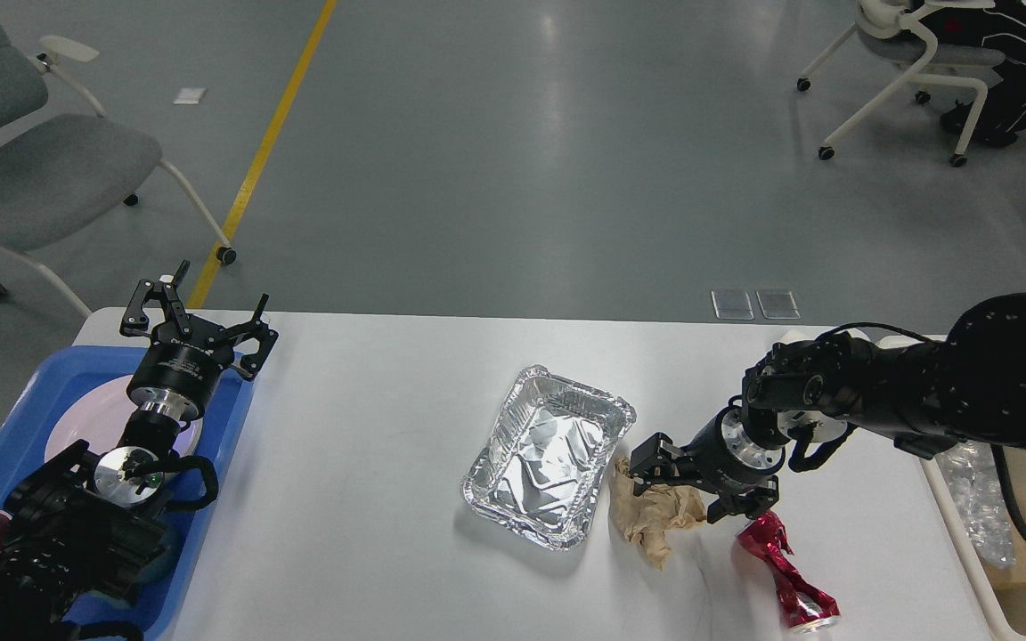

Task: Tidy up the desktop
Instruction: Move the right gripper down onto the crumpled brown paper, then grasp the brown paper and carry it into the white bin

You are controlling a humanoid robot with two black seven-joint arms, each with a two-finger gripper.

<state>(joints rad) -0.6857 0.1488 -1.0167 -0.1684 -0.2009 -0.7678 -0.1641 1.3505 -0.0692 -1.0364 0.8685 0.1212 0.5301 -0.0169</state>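
— Grey polished floor with a yellow painted line (272,133) lies behind the desk; what sits on the left?

— At the left edge a grey padded chair (23,178) stands on the floor. Below it, the large white rectangular desk with rounded corners (370,499) fills the lower middle of the view. A blue plastic tray (228,418) lies along its left side, holding a round white plate (77,427). The left gripper (197,320) is raised above the tray's far corner, jaws spread apart with nothing between them.

— And the middle?

— A crinkled silver foil tray (549,467), rectangular and empty, lies on the desk. Just beside its right side is a crumpled wad of brown paper (651,525).

— The right arm?

— It comes in from the right, and the right gripper (687,494) is down at the paper's upper part. Its jaws are parted, one at the wad's far left corner, the other at its right side; I cannot tell whether they touch it. A crushed red metal can (785,570) lies just right of the paper. At the far right edge, a cream-coloured bin (976,561) holds crumpled clear plastic (976,507).
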